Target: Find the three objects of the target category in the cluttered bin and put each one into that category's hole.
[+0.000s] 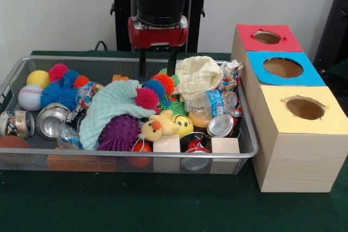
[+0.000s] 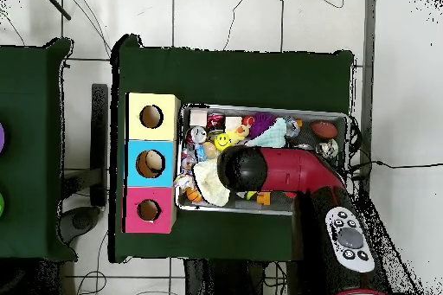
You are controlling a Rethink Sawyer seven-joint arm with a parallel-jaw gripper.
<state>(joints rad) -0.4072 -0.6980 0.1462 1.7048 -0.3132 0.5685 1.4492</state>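
Note:
The silver wire-mesh bin (image 1: 136, 156) lies on the green table, full of mixed objects; the overhead view shows its rim (image 2: 268, 107). My gripper (image 1: 157, 70) hangs over the bin's back middle. Its two black fingers (image 1: 142, 64) stand apart and hold nothing, and their tips hang just above some spiky balls (image 1: 163, 81), left of a cream cloth (image 1: 198, 74). In the overhead view the arm (image 2: 247, 170) covers the gripper. Three wooden boxes with holes stand beside the bin: a red-topped one (image 1: 267, 37), a blue-topped one (image 1: 283, 68) and a yellow-topped one (image 1: 304, 108).
The bin holds a baseball (image 1: 30, 97), a yellow ball (image 1: 38, 78), blue spiky balls (image 1: 60, 93), crushed cans (image 1: 51, 119), a teal cloth (image 1: 111, 107), a purple spiky ball (image 1: 118, 133), a plush duck (image 1: 157, 126), wooden blocks (image 1: 166, 144) and a plastic bottle (image 1: 212, 104).

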